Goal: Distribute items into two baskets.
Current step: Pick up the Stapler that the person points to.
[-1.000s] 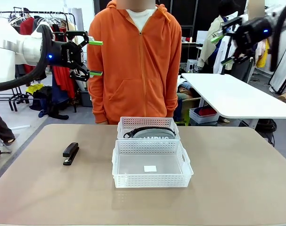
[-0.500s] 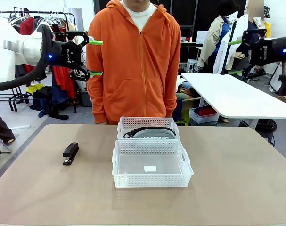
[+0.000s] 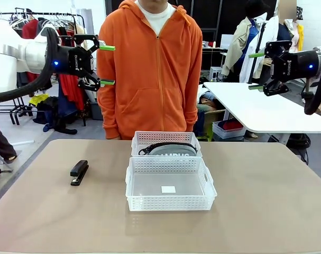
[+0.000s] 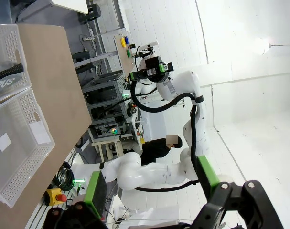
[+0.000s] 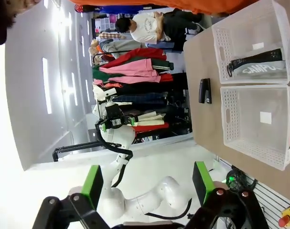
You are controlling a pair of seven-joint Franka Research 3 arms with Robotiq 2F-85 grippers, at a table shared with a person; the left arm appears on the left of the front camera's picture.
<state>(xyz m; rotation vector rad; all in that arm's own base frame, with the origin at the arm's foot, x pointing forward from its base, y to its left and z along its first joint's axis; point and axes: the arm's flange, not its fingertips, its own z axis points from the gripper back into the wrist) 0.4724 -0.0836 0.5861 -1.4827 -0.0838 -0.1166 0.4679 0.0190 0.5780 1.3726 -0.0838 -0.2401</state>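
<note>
Lately right gripper point(image 3: 256, 71) swings down and level, fingers spread, empty; left gripper point(image 3: 108, 65) unmoved, spread; pouch point(image 3: 173, 150) in far basket point(image 3: 141, 138); stapler point(image 3: 79, 172) waits left, likely for near basket point(image 3: 171, 202).

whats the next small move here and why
Probably lower the left hand toward the stapler: it lies on the table on that arm's side, the hand is open and raised, the pouch already sits in the far basket, and the near basket holds no item.
</note>
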